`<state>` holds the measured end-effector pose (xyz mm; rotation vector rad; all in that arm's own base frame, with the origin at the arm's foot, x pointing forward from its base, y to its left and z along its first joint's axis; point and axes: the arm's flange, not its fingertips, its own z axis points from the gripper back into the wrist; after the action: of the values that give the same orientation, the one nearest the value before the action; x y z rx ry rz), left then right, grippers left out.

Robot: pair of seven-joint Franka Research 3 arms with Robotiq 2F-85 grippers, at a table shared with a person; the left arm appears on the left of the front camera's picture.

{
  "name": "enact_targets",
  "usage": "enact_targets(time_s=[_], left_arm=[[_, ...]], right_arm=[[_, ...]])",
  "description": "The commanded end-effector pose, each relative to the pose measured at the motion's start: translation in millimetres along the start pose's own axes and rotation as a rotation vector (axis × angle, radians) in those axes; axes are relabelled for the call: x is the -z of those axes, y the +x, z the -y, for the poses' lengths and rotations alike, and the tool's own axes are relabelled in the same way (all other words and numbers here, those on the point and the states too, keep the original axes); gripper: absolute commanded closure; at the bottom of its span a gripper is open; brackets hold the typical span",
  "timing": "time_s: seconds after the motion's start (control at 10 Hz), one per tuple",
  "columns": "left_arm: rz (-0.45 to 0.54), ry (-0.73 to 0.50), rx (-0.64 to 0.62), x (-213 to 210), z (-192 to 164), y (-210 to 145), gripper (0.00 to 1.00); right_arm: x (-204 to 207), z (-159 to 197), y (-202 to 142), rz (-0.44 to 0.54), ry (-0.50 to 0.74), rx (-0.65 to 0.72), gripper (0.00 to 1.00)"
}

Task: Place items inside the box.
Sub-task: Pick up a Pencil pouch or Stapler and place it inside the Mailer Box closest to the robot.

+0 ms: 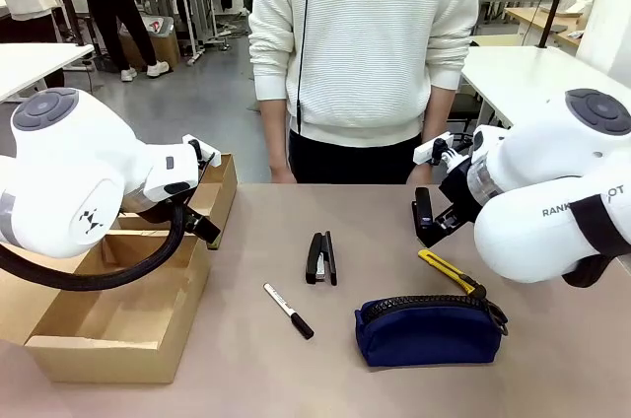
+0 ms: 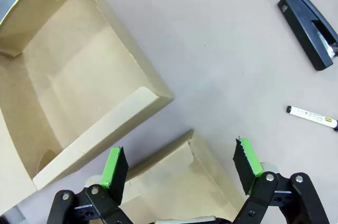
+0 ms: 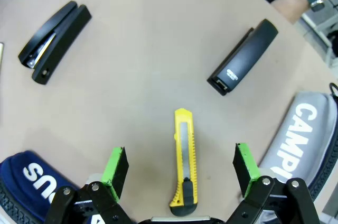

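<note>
right gripper spread over utility knife at right | left gripper spread near box at near left | risk: flat knife may skid or twist if closed off-centre, missing the grasp

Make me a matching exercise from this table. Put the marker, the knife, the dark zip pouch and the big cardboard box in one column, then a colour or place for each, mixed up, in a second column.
Column one:
1. marker
2. knife
3. zip pouch
4. big box

Column two:
A. brown, on the robot's left
B. yellow and black
C. navy blue
D. white with a black cap

Pairs: 1-D, 2-B, 3-C, 4-A.
</note>
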<state>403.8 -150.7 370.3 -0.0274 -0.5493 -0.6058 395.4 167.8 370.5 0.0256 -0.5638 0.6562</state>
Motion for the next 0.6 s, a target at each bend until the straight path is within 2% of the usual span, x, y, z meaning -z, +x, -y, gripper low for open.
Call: enact_targets(time_s=[0.0, 0.1, 0.2, 0.3, 0.4, 0.5], left_arm=[[0.000, 0.000, 0.000, 0, 0, 0, 0.00], [0.000, 0.000, 0.000, 0, 0, 0, 0.00], [0.000, 0.000, 0.000, 0, 0, 0, 0.00], [0.000, 0.000, 0.000, 0, 0, 0, 0.00], [0.000, 0.000, 0.000, 0, 0, 0, 0.00], [0.000, 0.000, 0.000, 0, 0, 0, 0.00]], right_arm=[[0, 0, 0, 0.000, 0.000, 0.001, 0.00], [0, 0, 0, 0.000, 0.000, 0.000, 0.00], [0, -12, -2, -0.059, -0.024, -0.026, 0.00], [0, 0, 0, 0.000, 0.000, 0.000, 0.00], [2, -1, -3, -0.064, -0.057, 0.009, 0.00], [1, -2, -1, -0.016, 0.000, -0.011, 0.00]])
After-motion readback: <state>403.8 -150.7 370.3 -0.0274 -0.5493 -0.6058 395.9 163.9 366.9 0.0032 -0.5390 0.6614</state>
